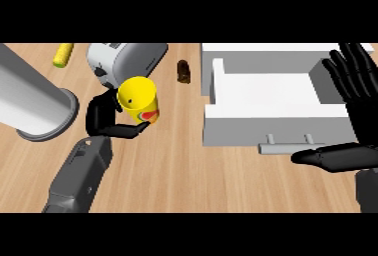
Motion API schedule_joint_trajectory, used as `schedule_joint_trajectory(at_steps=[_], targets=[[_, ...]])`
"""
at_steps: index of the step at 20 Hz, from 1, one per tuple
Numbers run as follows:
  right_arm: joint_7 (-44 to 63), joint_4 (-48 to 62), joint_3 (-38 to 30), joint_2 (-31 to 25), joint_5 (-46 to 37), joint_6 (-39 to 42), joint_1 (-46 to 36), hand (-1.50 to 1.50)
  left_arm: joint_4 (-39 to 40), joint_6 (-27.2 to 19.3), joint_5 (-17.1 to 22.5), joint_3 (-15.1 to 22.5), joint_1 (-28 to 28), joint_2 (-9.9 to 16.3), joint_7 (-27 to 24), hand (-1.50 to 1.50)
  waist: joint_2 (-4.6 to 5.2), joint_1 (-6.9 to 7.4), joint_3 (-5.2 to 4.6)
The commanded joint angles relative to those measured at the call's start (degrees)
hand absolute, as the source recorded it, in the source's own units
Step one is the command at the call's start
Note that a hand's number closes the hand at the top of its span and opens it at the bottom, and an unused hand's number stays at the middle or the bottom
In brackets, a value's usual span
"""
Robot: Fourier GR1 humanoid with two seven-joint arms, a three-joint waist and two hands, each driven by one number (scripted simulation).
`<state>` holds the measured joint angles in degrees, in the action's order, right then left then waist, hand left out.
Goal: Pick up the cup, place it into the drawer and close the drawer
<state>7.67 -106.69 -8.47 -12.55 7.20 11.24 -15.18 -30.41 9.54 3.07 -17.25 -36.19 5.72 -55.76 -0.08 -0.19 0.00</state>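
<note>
Open drawer (pixel 275 95) interior free; right hand (pixel 353 100) crowds its right edge; toaster (pixel 122 60) left.

I get even, bright light across the wooden counter (pixel 184 170), with no hot spots. Shadows are faint, just a soft darkening under the white drawer (pixel 277 107) along its front edge toward six o'clock. The toaster (pixel 122 60) at eleven o'clock carries a mild sheen on its metal side. Edges look crisp from centre to border, and I see no bending of straight lines near the frame's sides

Kitchen: wooden counter (pixel 184 175), toaster (pixel 122 60), drawer (pixel 277 102)
</note>
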Motion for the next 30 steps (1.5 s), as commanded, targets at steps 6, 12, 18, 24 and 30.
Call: schedule_joint_trajectory(at_steps=[6,12,18,24,30], targets=[[1.28,-0.77,-0.65,0.43,-0.52,-1.54,0.25,-1.50,-15.77,-4.91,-0.32,6.06,-9.91,-5.14,18.37,1.50,-0.34,0.60,0.05],[-2.16,1.49,-2.79,-0.91,0.52,0.44,1.04,-1.50,-20.40,-14.58,2.90,12.44,-17.65,-5.68,31.20,1.50,-0.12,-0.17,0.04],[-4.23,3.77,-1.08,0.04,-0.92,0.72,0.55,-1.50,-14.07,-22.89,4.50,16.53,-30.23,-5.71,38.16,1.50,0.33,-1.28,0.04],[-0.74,3.73,-1.35,-1.32,1.10,1.48,-3.93,-1.50,0.07,-28.18,7.80,21.68,-36.89,-5.72,39.88,1.50,0.87,-3.07,0.06],[-3.57,5.74,0.19,0.31,-0.17,1.08,-5.26,-1.50,9.65,-31.28,10.15,27.24,-41.25,-5.72,41.66,1.50,1.76,-6.14,0.14]])
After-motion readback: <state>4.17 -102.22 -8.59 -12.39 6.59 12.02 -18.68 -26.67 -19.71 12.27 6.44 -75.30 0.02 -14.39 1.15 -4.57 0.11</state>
